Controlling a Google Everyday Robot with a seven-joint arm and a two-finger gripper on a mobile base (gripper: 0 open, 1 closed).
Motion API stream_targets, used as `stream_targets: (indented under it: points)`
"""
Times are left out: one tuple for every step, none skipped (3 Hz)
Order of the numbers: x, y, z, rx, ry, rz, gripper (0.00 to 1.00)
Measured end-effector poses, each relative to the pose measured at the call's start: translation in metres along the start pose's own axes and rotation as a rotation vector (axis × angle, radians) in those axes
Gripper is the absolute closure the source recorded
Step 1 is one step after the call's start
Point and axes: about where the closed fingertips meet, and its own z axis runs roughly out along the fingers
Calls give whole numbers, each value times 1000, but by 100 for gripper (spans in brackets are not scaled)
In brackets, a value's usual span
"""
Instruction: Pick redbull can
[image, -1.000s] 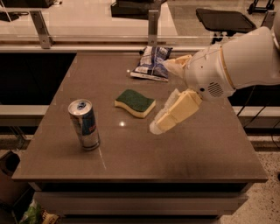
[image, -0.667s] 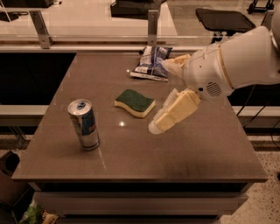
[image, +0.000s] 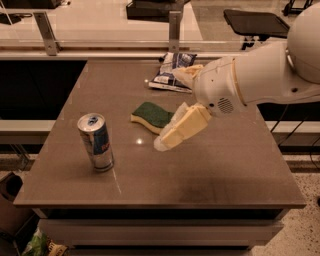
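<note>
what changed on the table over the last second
The gripper has shifted a little to the picture's left, towards the redbull can, and now hangs over the right edge of the sponge. Nothing was taken hold of or let go. The can, sponge and snack bag stayed put on the table.

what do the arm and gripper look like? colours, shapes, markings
Arm: smooth white rounded shells, a thin tan seam ring, a round dotted vent grille near the wrist. No cables or lettering visible. Gripper: cream-yellow, blocky wedge, over the table beside the sponge.
</note>
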Motion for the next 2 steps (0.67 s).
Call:
stream_targets:
  points:
    - [0, 1, 33, -7, -81, 2, 0]
    - [2, 4, 73, -28, -178, 11, 0]
